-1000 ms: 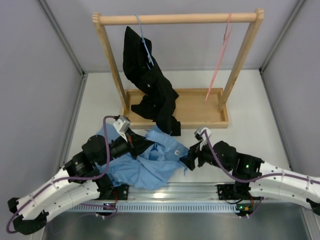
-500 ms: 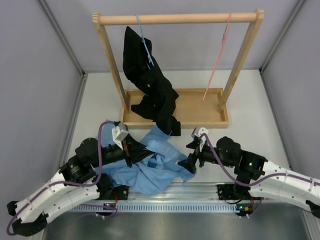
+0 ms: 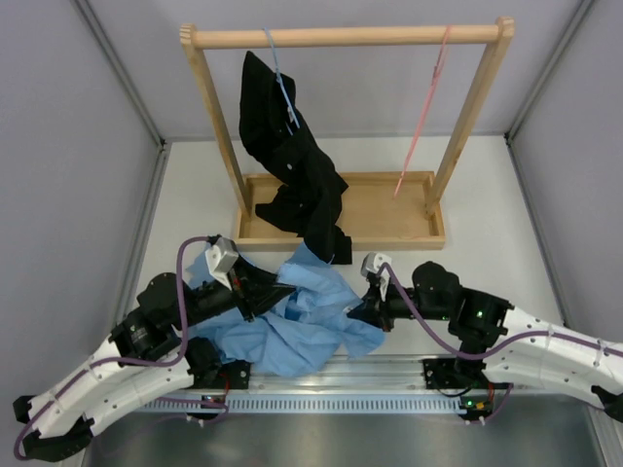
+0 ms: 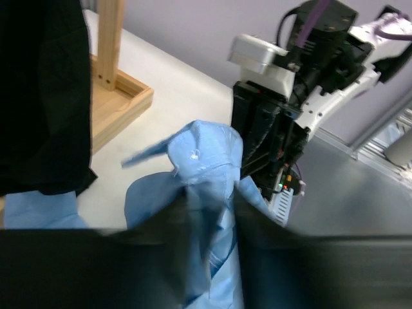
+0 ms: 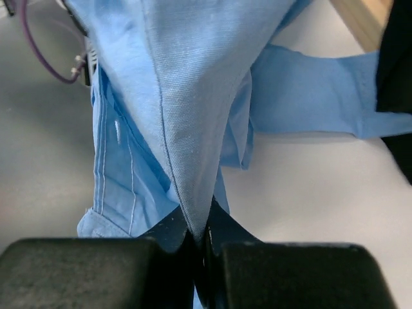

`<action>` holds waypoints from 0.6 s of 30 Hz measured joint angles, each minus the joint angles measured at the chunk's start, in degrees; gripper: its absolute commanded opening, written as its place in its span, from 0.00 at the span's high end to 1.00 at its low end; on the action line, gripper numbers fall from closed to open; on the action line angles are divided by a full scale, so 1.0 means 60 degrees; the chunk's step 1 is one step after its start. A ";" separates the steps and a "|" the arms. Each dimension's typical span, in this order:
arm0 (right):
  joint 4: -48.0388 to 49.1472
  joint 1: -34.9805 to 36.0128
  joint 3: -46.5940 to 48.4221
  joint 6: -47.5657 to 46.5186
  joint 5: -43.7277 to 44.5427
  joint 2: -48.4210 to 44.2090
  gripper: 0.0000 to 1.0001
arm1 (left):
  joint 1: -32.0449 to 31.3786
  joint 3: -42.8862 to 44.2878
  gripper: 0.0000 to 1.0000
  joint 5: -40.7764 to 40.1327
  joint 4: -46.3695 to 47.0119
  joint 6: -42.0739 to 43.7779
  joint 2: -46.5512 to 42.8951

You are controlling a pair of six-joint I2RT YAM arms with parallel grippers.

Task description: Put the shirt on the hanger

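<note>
With only my right gripper point(image 3: 358, 312) pinched tight on the shirt point(image 3: 307, 331), bunched at six o'clock, thin cloth could slip out while I lift it toward the hanger point(image 3: 421, 117) at one o'clock.

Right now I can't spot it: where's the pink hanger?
In the top view, the hanger hangs from the rack's bar, near its right post, apart from the shirt.

Wooden rack point(image 3: 370, 37) on white table point(image 3: 492, 258), black shirt point(image 3: 297, 180) draped on light-blue hanger point(image 3: 282, 88)
</note>
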 measured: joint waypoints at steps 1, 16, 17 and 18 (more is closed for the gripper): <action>-0.0164 0.0000 0.0076 0.0029 0.0233 -0.0117 1.00 | 0.0000 0.0000 0.02 -0.0248 -0.0022 0.0029 0.0011; -0.5122 0.0015 0.3774 0.0306 0.3559 0.0357 1.00 | 0.0000 0.3078 0.02 -0.2404 -0.1883 0.0586 0.2871; -0.5366 0.0025 0.3934 0.0244 0.3574 0.0459 1.00 | 0.0000 0.3563 0.02 -0.2484 -0.1989 0.0736 0.3253; -0.5577 0.0055 0.4073 0.0146 0.3526 0.0565 1.00 | 0.0000 0.4014 0.02 -0.2612 -0.2087 0.0922 0.3625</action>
